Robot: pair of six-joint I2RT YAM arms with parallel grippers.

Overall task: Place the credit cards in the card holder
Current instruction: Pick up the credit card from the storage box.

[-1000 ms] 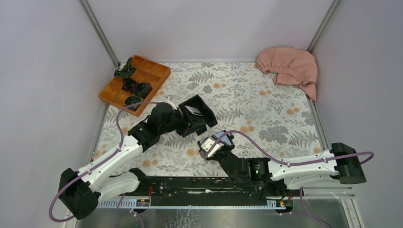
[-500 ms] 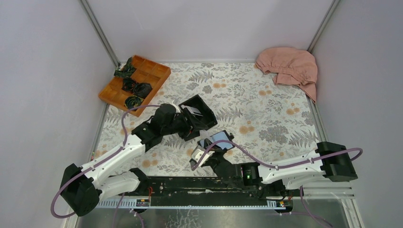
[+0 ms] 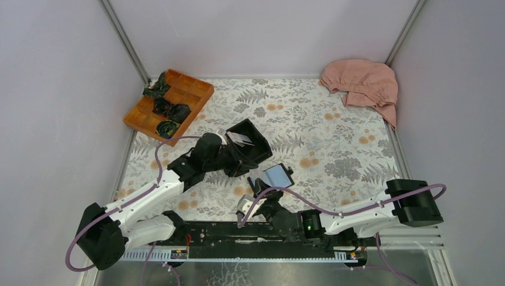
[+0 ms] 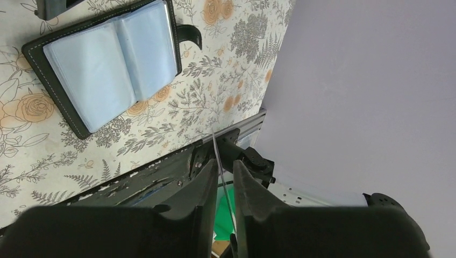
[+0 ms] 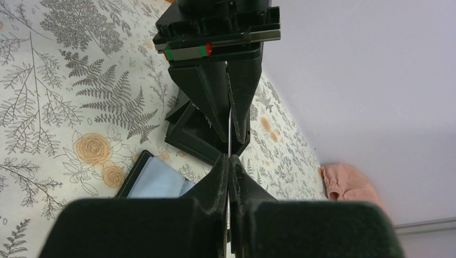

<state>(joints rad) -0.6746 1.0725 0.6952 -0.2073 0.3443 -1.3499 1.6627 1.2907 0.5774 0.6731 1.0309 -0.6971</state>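
From the left wrist we saw the left claw [image 4: 226, 162] narrowed around a thin white credit card [image 4: 215, 144]. The card showed edge-on as a pale line between the two black fingers, and the claw appeared to be pinching it. Up and to the left of that claw, well apart from it, lay the small black bifold card holder [image 4: 107, 59]. It was open and flat on the floral-patterned bench [image 4: 226, 70], with its blue-grey pockets facing up and its clasp tab sticking out at one side.

The overhead view did not show that grip, because there the left claw merged with the rigid black open-topped box [image 3: 255, 143] behind it. That view added that the holder lay close to both claws.

The right wrist view showed the right claw [image 5: 228, 161] pressed together. The left claw stood just beyond its tips, the box lay behind, and the holder was below and to the left. Something thin appeared to sit between the right fingers.
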